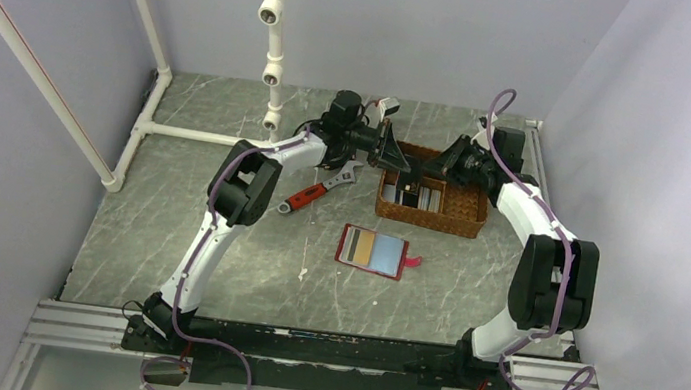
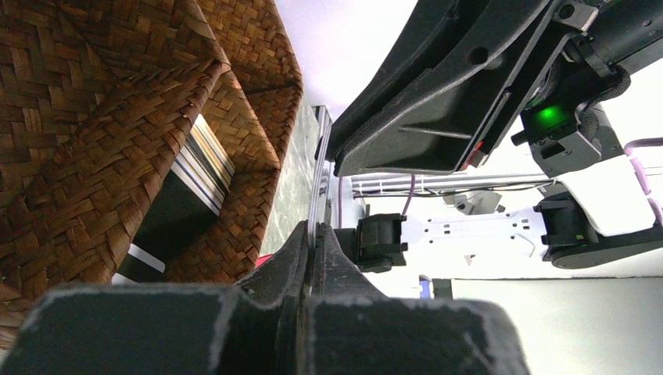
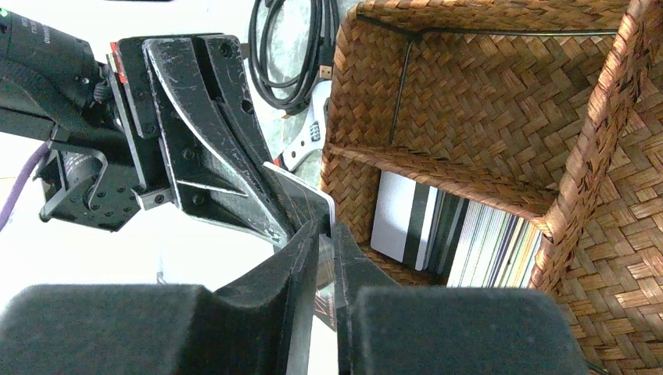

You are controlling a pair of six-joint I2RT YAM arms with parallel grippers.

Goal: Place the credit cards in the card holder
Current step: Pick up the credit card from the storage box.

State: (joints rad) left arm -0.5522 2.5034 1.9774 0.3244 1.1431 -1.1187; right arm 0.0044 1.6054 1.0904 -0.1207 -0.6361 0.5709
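The dark-red card holder (image 1: 372,250) lies open on the table with a tan and a pale blue card in its slots. Several more credit cards (image 3: 406,223) stand in the wicker basket (image 1: 459,220). My left gripper (image 1: 394,161) and right gripper (image 1: 425,170) meet tip to tip over the basket's left end. The left gripper (image 2: 317,230) is shut on the thin edge of one credit card (image 3: 301,191). That card's other end, dark with red lettering, sits between the right gripper's (image 3: 327,230) jaws, which stand narrowly apart around it.
A red-handled wrench (image 1: 317,191) lies left of the basket. A black cable (image 3: 289,55) coils behind it. White pipes (image 1: 272,34) rise at the back left. The basket's woven dividers (image 3: 485,117) stand close to both grippers.
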